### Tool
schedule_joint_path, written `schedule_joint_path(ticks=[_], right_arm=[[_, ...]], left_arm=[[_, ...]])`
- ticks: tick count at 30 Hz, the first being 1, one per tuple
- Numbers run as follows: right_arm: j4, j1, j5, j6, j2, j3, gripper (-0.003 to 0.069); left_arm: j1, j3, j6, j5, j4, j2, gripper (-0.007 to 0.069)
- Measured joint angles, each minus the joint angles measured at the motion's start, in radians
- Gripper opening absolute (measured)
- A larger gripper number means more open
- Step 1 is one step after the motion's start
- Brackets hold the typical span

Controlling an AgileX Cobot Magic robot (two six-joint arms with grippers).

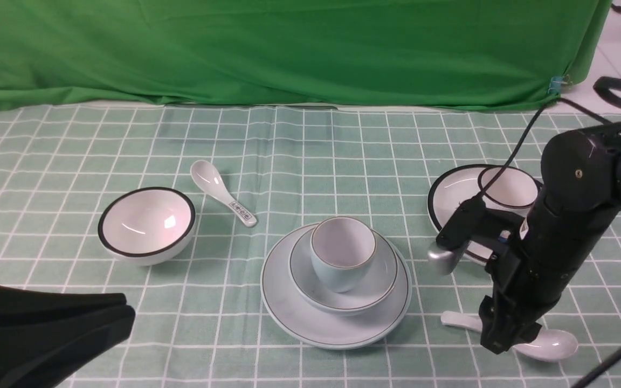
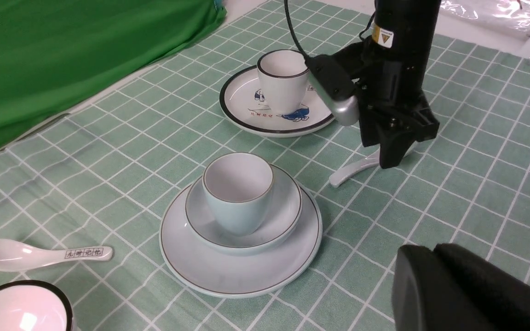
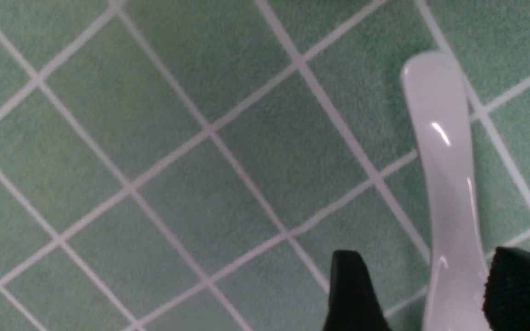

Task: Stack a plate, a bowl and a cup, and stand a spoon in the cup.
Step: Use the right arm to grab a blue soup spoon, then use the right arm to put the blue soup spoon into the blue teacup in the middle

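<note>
The pale blue-grey plate (image 1: 284,303) lies at the table's front middle. The bowl (image 1: 380,272) sits on it and the cup (image 1: 342,253) stands upright in the bowl; the stack also shows in the left wrist view (image 2: 237,197). The plain whitish spoon (image 1: 553,344) lies flat on the cloth to the stack's right. My right gripper (image 1: 498,345) is a little above the cloth, open, its jaws on either side of the spoon's handle (image 3: 444,151). Neither finger (image 3: 518,285) touches the handle yet. My left gripper (image 1: 129,318) is shut and empty at the front left.
A white bowl with a black rim (image 1: 147,223) and a spoon with a patterned handle (image 1: 223,198) lie at the left. A black-rimmed white plate (image 1: 450,194) carrying a white cup (image 1: 510,186) sits behind my right arm. A green curtain (image 1: 289,48) closes the back.
</note>
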Motion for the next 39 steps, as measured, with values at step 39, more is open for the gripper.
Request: schedule_joint_path(ticks=[39], right_arm=[[0.26, 0.061, -0.275, 0.106, -0.277, 0.056, 0.017]], left_arm=[[0.0, 0.0, 0.029, 0.022, -0.017, 0.0, 0.0011]])
